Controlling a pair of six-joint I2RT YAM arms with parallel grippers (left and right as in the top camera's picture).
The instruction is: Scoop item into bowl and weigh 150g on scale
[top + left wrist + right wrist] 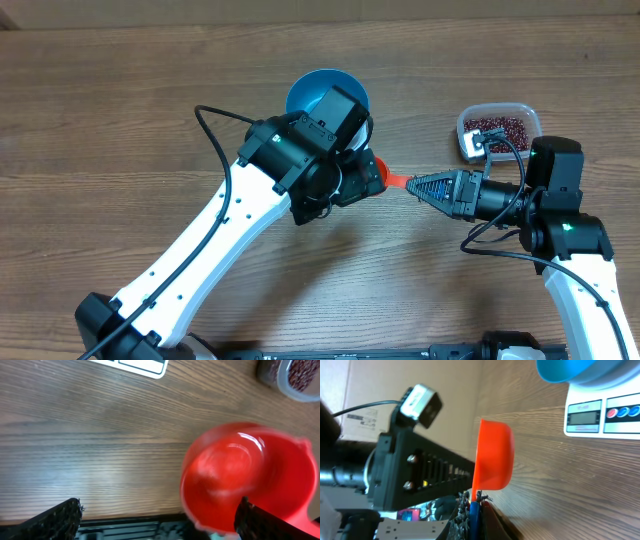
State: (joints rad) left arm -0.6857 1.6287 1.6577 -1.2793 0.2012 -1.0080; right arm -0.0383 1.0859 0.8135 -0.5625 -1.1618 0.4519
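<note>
The blue bowl stands on the white scale; in the overhead view my left arm hides most of the scale. My right gripper is shut on the blue handle of a red scoop, held level well above the table. The scoop's cup is empty. My left gripper is open, and the cup lies against its right finger. The dark red beans fill a clear tub at the right.
The scale's corner shows at the top of the left wrist view, and the tub of beans at its top right. A black cable loops over my left arm. Bare wood table lies to the left.
</note>
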